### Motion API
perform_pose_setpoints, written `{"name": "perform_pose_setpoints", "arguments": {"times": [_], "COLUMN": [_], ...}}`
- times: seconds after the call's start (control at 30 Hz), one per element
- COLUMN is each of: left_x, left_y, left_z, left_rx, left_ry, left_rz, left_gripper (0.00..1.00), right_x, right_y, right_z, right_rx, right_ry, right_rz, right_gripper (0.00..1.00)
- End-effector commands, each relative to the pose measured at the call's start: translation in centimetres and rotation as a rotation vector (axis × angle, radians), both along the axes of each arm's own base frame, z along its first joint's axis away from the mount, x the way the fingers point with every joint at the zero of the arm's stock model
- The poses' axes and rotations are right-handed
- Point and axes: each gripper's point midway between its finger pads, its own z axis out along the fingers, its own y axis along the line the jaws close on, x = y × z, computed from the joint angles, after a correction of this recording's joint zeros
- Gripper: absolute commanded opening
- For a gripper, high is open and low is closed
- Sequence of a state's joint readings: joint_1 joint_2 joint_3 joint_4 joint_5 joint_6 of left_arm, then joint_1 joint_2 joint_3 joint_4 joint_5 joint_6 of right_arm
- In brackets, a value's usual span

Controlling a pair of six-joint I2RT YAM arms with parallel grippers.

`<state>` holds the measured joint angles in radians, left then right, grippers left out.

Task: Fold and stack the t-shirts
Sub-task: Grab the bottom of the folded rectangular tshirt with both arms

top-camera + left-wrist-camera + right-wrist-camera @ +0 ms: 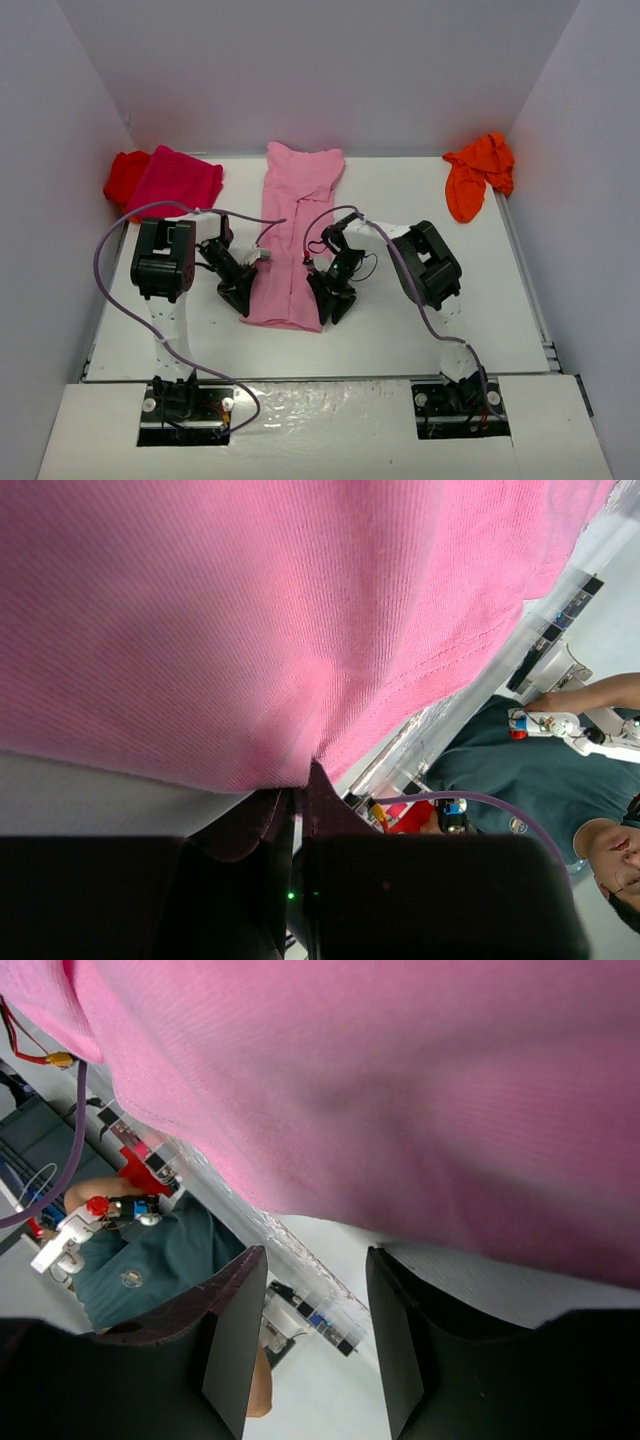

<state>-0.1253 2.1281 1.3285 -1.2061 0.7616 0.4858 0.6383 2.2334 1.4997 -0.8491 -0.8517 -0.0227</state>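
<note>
Light pink t-shirt (300, 230): lies on the table (420, 320) as a long narrow strip. Every position below is given relative to it.
Left gripper (240, 297): at the shirt's near-left corner. The fingers are together, and in the wrist view the hem runs into the pinch, so I read it as clamped on the cloth.
Right gripper (335, 297): at the near-right corner. The fingers are apart with nothing between them, and the hem lies just beyond the tips.
Magenta t-shirt (178, 180) and red t-shirt (125, 175): bunched together, touching, to the far left.
Orange t-shirt (475, 180): crumpled to the far right, well apart.
Step in hand: I judge this to be taking the near hem at both corners, ready to fold it toward the collar end.
Doing it well: I would ease the right gripper forward until every layer of the hem sits deep between the fingers, then close. After that I would lift both corners level and carry them together, so the fold lands square.
Risk: a one-sided lift would skew the strip.
</note>
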Motion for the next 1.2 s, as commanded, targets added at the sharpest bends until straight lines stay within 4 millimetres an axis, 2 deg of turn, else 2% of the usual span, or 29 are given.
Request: {"name": "perform_pose_setpoints", "arguments": {"times": [0.0, 0.07, 0.13, 0.3, 0.6, 0.73, 0.8, 0.97, 1.17], "left_x": [0.1, 0.1, 0.1, -0.4, -0.8, -0.8, -0.8, -1.1, -1.0], "left_y": [0.0, -0.1, -0.3, -1.3, -2.3, -2.3, -2.3, -1.8, -1.8], "left_z": [1.0, 1.0, 1.0, 0.8, 0.6, 0.6, 0.7, 0.7, 1.3], "left_rx": [-0.009, -0.007, -0.006, 0.004, -0.004, -0.007, -0.006, 0.005, -0.009], "left_ry": [-0.039, -0.037, -0.038, -0.037, -0.02, -0.021, -0.022, -0.032, -0.047], "left_rz": [-0.031, -0.026, -0.024, -0.075, -0.104, -0.104, -0.104, -0.116, -0.121], "left_gripper": [0.0, 0.0, 0.0, 0.0, 0.0, 0.0, 0.0, 0.0, 0.0], "right_x": [4.4, 4.6, 4.0, 3.7, 1.5, 1.3, 1.1, 1.4, 2.9], "right_y": [-1.3, -1.3, -1.2, -0.5, -0.5, -0.5, -0.6, -1.4, -2.6], "right_z": [-7.6, -7.8, -7.9, -7.1, -7.3, -8.0, -8.7, -8.4, -6.5], "right_rx": [-0.074, -0.073, -0.058, -0.025, -0.043, -0.056, -0.07, -0.091, -0.081], "right_ry": [-0.223, -0.206, -0.17, -0.17, -0.18, -0.184, -0.177, -0.217, -0.285], "right_rz": [0.07, 0.055, 0.047, 0.055, 0.119, 0.137, 0.145, 0.165, 0.155], "right_gripper": [0.42, 0.41, 0.4, 0.4, 0.4, 0.24, 0.0, 0.0, 0.0]}}
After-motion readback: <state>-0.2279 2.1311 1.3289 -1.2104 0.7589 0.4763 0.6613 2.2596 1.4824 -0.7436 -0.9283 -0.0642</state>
